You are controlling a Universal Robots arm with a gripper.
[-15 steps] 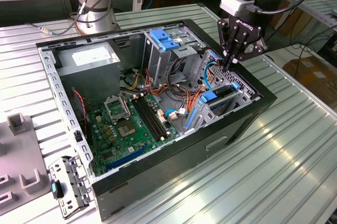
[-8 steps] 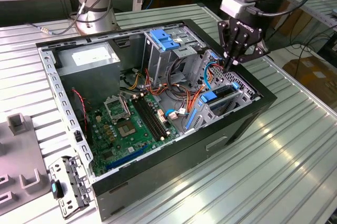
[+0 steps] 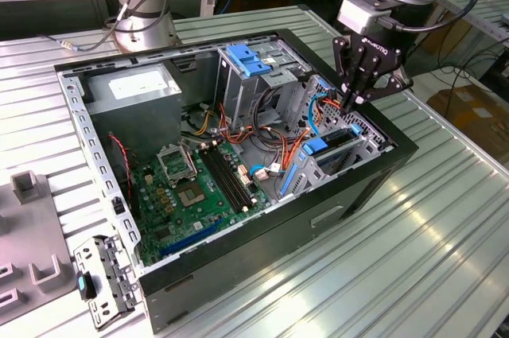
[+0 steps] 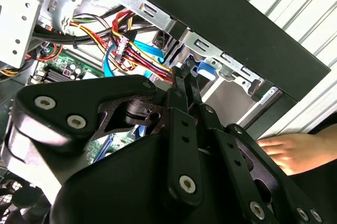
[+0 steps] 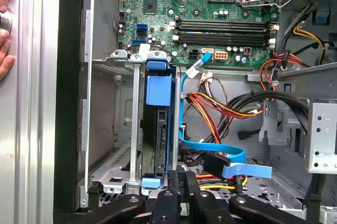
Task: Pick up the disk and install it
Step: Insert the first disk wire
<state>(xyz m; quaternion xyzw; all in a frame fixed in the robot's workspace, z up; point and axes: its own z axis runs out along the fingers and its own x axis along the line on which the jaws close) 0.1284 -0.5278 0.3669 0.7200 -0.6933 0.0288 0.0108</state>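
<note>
the disk [image 5: 156, 145] stands on edge in the drive cage [image 5: 113, 171] at the case's corner, long axis running downward, directly beneath the gripper [image 3: 355, 99], whose jaws are pinched together, holding nothing.

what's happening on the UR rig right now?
The arm's claw hangs over the open computer case, at the drive cage on the exterior view's right. The disk, in its blue rails, stands on edge in a slot of that cage, and the claw's fingers, drawn together, sit just above the cage beside it, gripping nothing. A person's hand rests on the table just outside the case wall.
</note>
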